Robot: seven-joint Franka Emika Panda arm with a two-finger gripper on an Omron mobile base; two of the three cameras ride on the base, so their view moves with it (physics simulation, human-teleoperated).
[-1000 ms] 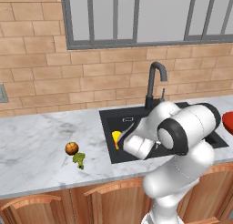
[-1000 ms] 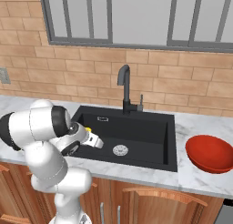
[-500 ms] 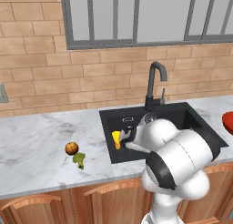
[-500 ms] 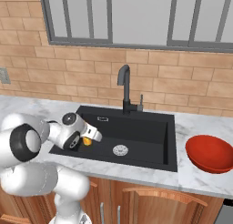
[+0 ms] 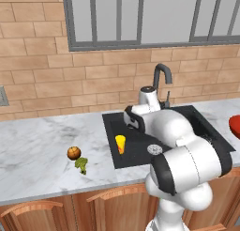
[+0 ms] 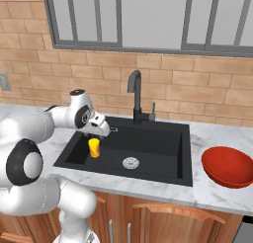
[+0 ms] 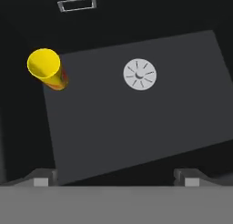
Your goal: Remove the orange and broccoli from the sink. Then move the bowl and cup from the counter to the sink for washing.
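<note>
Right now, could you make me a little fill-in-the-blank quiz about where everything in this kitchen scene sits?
1. The yellow cup stands inside the ____.
2. The orange and the broccoli lie together on the ____, left of the sink.
3. The red bowl rests on the counter to the ____ of the sink.
4. The end effector hangs above the cup, its jaws ____.

Missing words: sink; counter; right; open

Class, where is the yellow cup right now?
The cup stands upright inside the sink, near its left wall in the right base view, left of the drain.
</note>
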